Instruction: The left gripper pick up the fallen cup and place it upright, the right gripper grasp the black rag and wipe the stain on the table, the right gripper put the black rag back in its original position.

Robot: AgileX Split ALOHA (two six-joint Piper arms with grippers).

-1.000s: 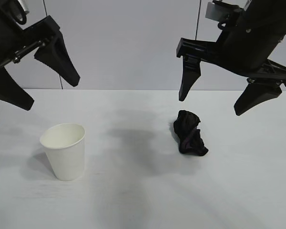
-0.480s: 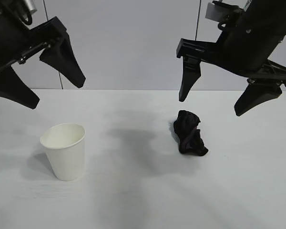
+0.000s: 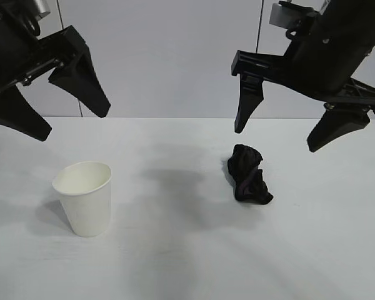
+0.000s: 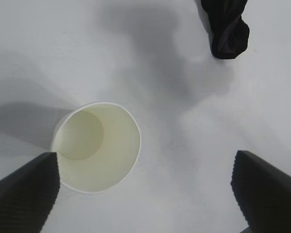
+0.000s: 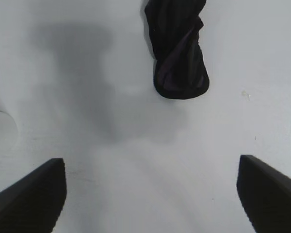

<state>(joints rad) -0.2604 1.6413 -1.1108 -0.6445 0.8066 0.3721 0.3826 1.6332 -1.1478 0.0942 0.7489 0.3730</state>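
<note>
Both claws hang spread wide in the air, gripping nothing and touching nothing. Our left gripper [image 3: 40, 103] hovers above the cup [image 3: 84, 198]; over the last second it has drifted slightly sideways, while our right gripper [image 3: 278, 131] has stayed put above the black rag [image 3: 248, 174]. The cup stands upright, mouth up, near the table's [image 3: 175, 250] left edge. The rag lies bunched on the table right of centre, well apart from the cup. We see no brown stain anywhere on the white surface. We judge all three steps done, with both arms holding still.
</note>
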